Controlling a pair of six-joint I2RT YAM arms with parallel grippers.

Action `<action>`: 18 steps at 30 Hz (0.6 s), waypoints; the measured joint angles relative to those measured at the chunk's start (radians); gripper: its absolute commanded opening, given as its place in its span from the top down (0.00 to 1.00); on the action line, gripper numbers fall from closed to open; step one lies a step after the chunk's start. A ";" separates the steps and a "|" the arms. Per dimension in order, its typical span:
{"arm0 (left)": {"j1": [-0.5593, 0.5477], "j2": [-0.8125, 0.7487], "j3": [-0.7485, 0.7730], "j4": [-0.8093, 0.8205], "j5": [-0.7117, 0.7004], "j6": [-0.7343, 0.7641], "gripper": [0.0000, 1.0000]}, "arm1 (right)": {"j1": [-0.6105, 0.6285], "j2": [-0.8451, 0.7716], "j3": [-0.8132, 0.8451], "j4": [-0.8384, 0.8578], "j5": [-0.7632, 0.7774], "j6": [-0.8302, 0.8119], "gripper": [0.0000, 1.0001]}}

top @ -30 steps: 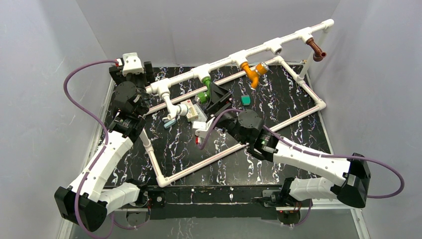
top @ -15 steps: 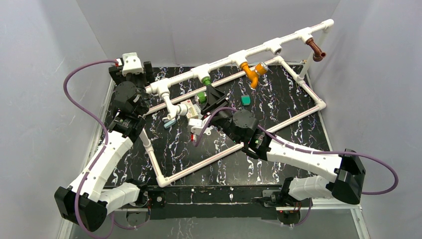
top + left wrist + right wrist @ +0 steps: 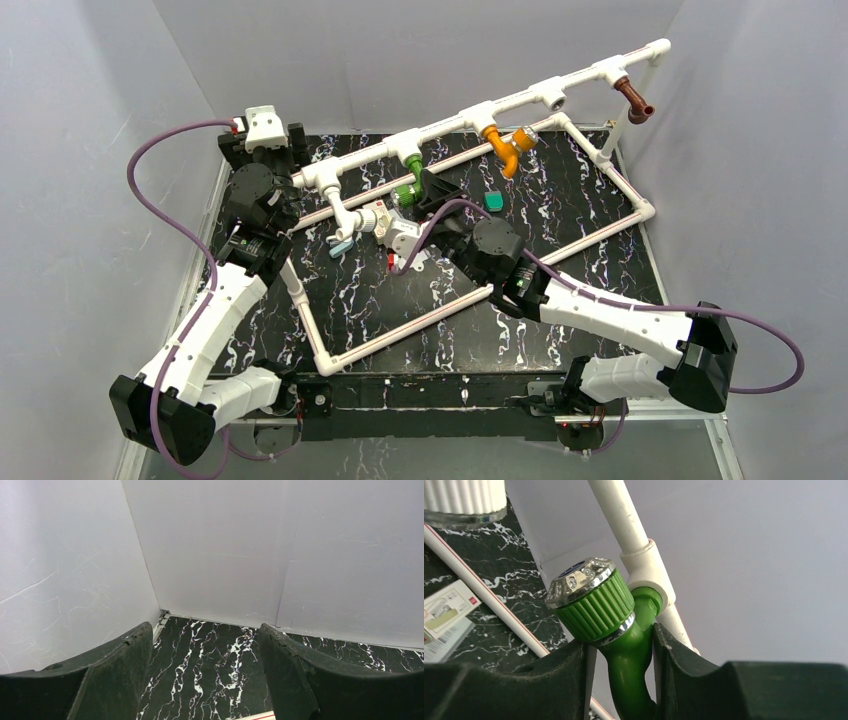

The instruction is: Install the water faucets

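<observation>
Black marbled worktop (image 3: 560,250), pale grey walls (image 3: 420,50) all round. Right hand (image 3: 621,645) clamped on the green faucet (image 3: 594,605) at twelve o'clock, under the white pipe (image 3: 619,510). Left hand (image 3: 205,630) at ten o'clock, fingers apart.

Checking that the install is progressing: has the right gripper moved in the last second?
Yes, slightly. The right gripper has shifted left and farther in, away from the small teal piece and toward the green faucet.
</observation>
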 measured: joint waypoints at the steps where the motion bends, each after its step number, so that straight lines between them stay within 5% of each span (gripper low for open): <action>1: 0.001 0.000 0.000 0.000 0.000 0.000 0.25 | 0.000 -0.001 0.002 0.000 0.002 0.030 0.99; 10: 0.002 0.000 0.000 0.000 -0.001 0.000 0.25 | -0.005 -0.005 0.006 -0.012 0.006 0.122 0.96; 13: 0.002 0.000 0.000 0.000 0.000 0.000 0.25 | -0.006 -0.009 0.006 -0.018 0.005 0.124 0.60; 18: 0.002 -0.001 0.000 -0.001 0.003 -0.002 0.25 | -0.007 -0.024 0.005 -0.031 0.005 0.167 0.32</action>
